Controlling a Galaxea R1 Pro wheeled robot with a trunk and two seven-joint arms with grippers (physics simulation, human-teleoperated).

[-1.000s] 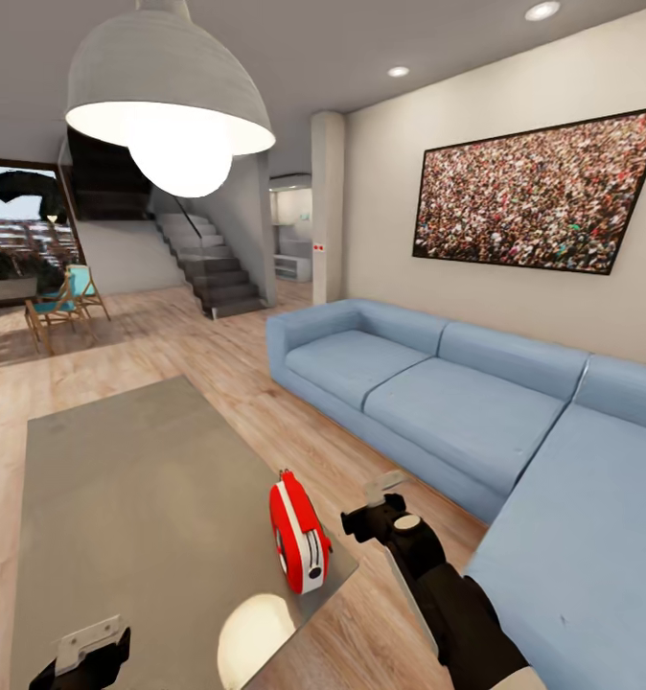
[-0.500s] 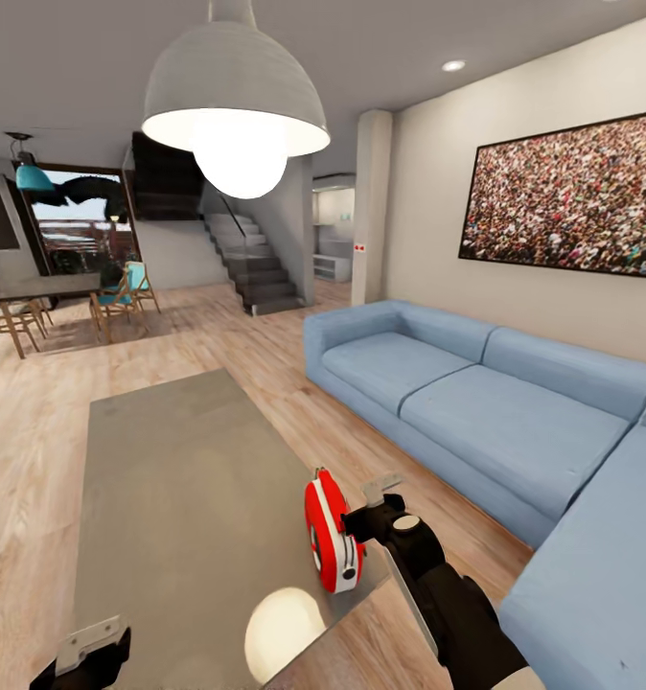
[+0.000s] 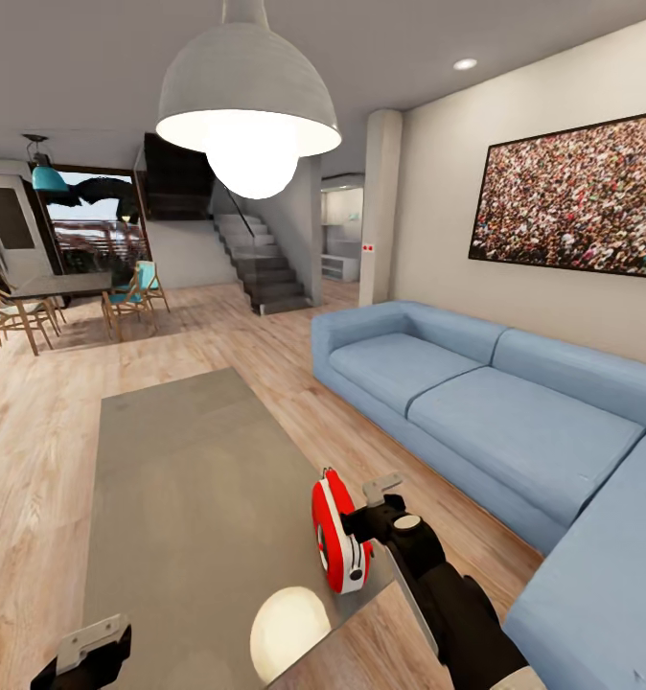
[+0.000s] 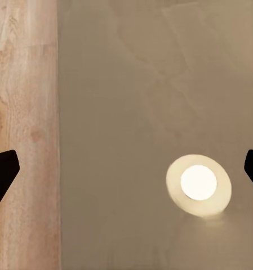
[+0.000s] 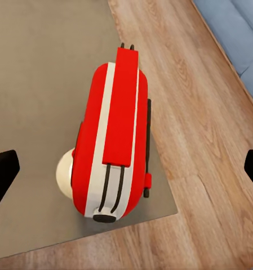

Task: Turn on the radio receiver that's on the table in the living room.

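The red radio receiver point(image 3: 339, 537) with its white band stands upright near the right front corner of the glossy grey-beige table point(image 3: 179, 479). In the right wrist view the radio receiver point(image 5: 115, 140) shows its top handle, close to the table's point(image 5: 41, 73) edge. My right gripper point(image 3: 376, 505) hangs just right of the radio and slightly above it. It is open, and its dark fingertips point(image 5: 3, 171) stand wide on either side of the radio, apart from it. My left gripper point(image 3: 88, 654) is open over the table's point(image 4: 132, 84) front left edge with nothing between its fingers.
A blue sectional sofa point(image 3: 476, 402) runs along the right, with a strip of plank floor point(image 3: 294, 402) between it and the table. A grey dome lamp point(image 3: 251, 96) hangs overhead and reflects on the tabletop. A dining table with chairs point(image 3: 50, 292) and stairs point(image 3: 261, 273) lie far back.
The whole picture has shifted right, so the camera has turned left. The radio now sits closer to my right gripper. Both grippers stay open.
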